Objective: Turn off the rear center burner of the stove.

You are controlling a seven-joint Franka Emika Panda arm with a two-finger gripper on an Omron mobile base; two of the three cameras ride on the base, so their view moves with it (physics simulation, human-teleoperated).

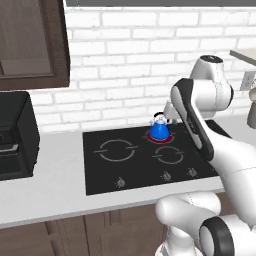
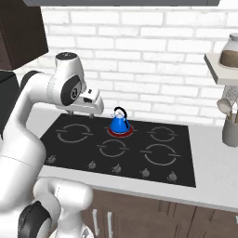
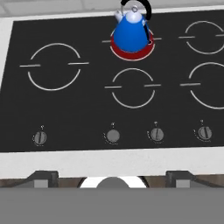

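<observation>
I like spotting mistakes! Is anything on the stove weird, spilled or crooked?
Nothing is spilled or crooked. What stands out is the rear center burner, glowing red under the blue kettle, while the stove shows only grey rings elsewhere.

Even, bright rendered light; soft shadows; slightly blurry.

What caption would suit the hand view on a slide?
Looking down on the black stove: a blue kettle sits on the glowing rear center burner, knobs lined along the front.
</observation>
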